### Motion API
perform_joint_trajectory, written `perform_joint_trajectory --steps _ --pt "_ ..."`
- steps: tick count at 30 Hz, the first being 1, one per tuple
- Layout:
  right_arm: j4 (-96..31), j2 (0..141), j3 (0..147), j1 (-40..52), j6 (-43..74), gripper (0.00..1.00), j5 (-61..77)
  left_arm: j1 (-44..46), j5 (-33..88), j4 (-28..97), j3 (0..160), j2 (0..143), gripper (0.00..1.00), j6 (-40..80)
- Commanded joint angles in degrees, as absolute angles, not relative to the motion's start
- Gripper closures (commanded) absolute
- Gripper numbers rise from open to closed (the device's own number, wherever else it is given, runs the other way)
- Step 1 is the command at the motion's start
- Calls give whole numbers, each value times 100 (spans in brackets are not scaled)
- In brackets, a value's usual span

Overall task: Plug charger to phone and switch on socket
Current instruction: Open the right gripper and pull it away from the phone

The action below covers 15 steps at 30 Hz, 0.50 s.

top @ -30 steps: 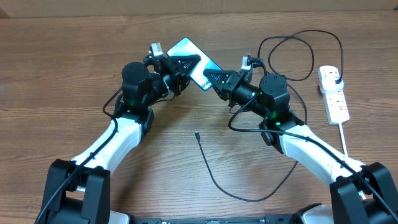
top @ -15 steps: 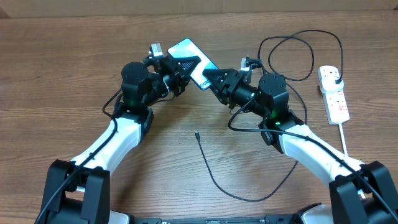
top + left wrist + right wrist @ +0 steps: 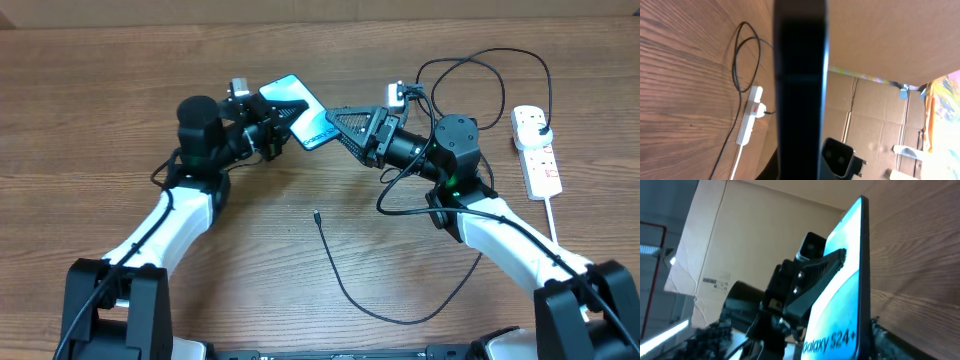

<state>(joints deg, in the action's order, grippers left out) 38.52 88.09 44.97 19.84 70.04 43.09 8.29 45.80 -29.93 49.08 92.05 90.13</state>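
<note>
My left gripper (image 3: 284, 115) is clamped on the phone (image 3: 298, 92) and holds it up off the table (image 3: 100, 100), tilted, with the lit blue screen turned toward my right arm. In my right wrist view, one of the left gripper's fingers (image 3: 815, 272) lies across the glass above the "Galaxy S24+" lettering. In my left wrist view, the phone shows only as a dark edge running straight down the middle.

My right gripper (image 3: 335, 117) is at the phone's near corner, opposite the left one. Its jaws seem to be parted rather than pinching. A dark pad sits just beside the phone's edge, and a blurred dark shape that may be the other pad is well off to the left.

The charger (image 3: 345, 285) is in neither gripper. Its connector tip (image 3: 316, 213) lies on the wood between my two arms, well apart from the phone. From there the black cable curves toward me, swings under my right arm and loops at the far right. It ends at the plug (image 3: 541, 130), which is seated in the socket (image 3: 538, 155).

The socket lies flat at the right edge of the table, and its white cord (image 3: 553, 225) trails back toward my base. Cardboard boxes (image 3: 875, 115) stand beyond the table.
</note>
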Motion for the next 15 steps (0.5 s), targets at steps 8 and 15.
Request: perform_joint_trajectory --steps 8,15 --pt "1660 7780 4560 1916 5070 6 4248 128 6200 -2827 4974 9148 95 8873" --pt "-178 7247 4563 2099 3861 9 3367 -64 6812 -2657 4974 9345 96 8849"
